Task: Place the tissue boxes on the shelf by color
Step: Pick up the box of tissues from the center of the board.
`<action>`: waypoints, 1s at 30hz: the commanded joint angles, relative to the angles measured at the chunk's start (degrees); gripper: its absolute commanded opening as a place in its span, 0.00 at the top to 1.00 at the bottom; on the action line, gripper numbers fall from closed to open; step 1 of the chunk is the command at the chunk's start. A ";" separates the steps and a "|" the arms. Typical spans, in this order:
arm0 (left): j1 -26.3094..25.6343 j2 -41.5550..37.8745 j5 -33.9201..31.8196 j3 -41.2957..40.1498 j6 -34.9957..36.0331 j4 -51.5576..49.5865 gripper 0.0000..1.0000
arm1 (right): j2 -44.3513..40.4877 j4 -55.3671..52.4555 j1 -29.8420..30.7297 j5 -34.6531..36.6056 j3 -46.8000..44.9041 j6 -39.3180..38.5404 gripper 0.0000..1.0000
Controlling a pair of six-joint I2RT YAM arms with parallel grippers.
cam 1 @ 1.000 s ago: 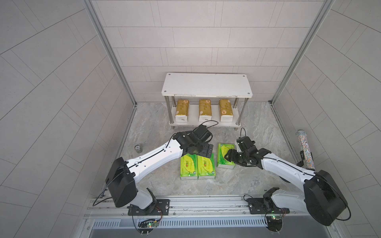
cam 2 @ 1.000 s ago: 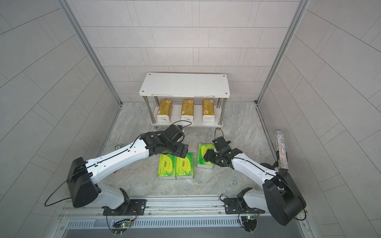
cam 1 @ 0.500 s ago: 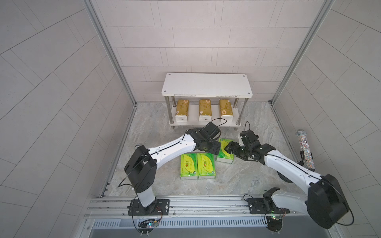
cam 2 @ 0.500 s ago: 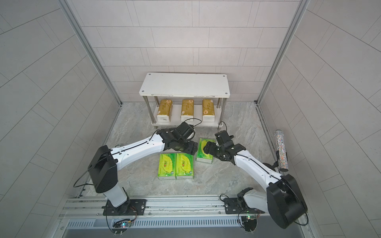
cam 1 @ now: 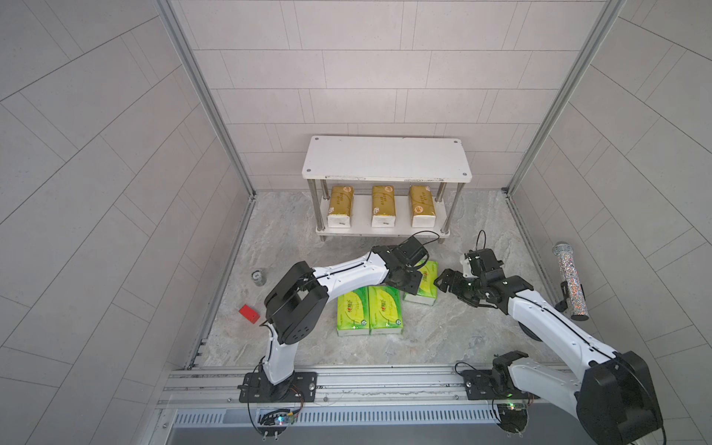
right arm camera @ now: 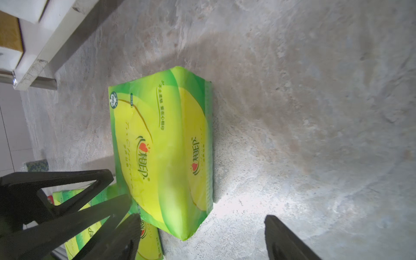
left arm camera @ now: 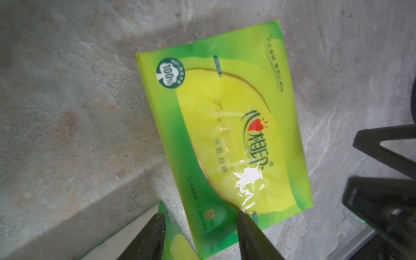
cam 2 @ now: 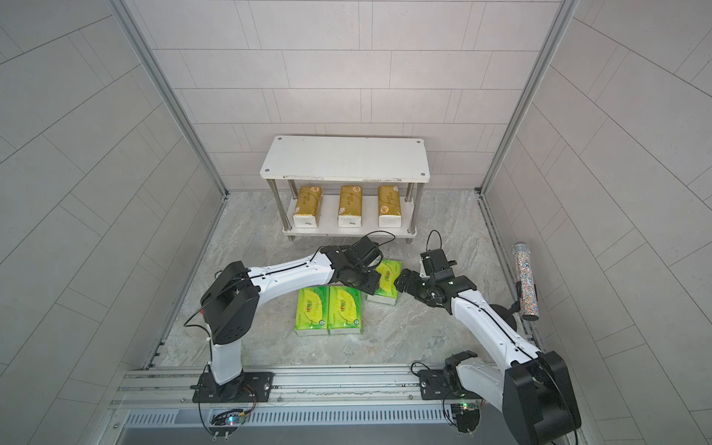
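The third green tissue pack is lying on the worktop, just beside the two other green packs. Three gold packs are sitting on the lower board of the shelf. Your left claw is hovering at its corner with jaws apart, and it is not pinching. Your right claw is standing spread beside it.
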 commanded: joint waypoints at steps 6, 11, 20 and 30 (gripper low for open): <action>0.32 -1.48 -2.21 2.29 1.09 0.02 0.43 | 1.91 0.92 -0.40 -2.65 1.45 -1.98 0.11; 0.81 -1.10 -3.51 3.02 1.40 0.00 0.45 | 3.39 2.33 -0.39 -3.69 1.71 -1.49 0.11; 1.79 1.80 -4.85 0.58 2.32 0.34 0.50 | 6.25 4.23 -0.37 -7.36 2.84 -1.90 0.09; 3.53 2.78 -5.32 -3.29 2.68 1.60 0.52 | 9.12 7.17 -0.40 -8.41 2.88 0.07 0.07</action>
